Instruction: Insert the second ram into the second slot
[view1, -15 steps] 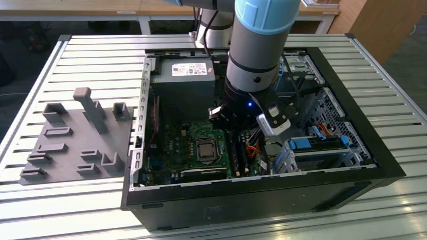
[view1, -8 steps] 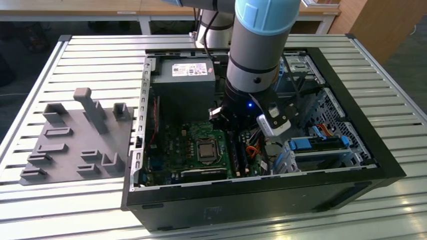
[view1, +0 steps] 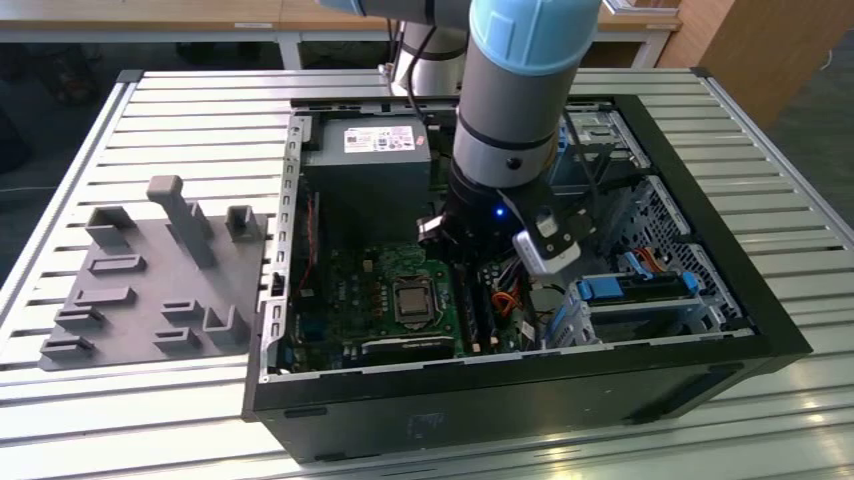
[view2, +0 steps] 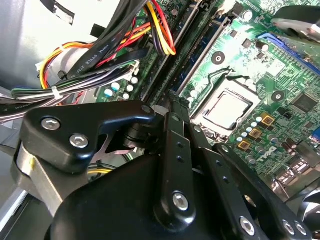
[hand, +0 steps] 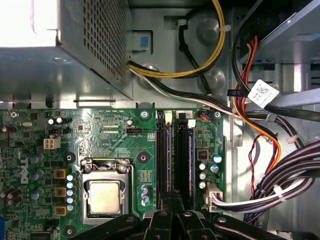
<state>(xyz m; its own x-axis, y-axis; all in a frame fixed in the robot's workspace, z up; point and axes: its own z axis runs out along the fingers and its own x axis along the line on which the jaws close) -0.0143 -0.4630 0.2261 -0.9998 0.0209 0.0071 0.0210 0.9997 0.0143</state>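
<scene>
Tool (hand: 170, 207) low over slots (hand: 174, 160); cables (hand: 280, 185) beside.

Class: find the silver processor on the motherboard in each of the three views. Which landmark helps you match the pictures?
Exterior view: the processor sits mid-board, to the exterior view's left of the memory slots.
First wrist view: the processor lies in its metal frame, beside the memory slots.
Second wrist view: the processor lies on the green board, beside the memory slots.
Shared landmark: the long black memory slots.
</scene>
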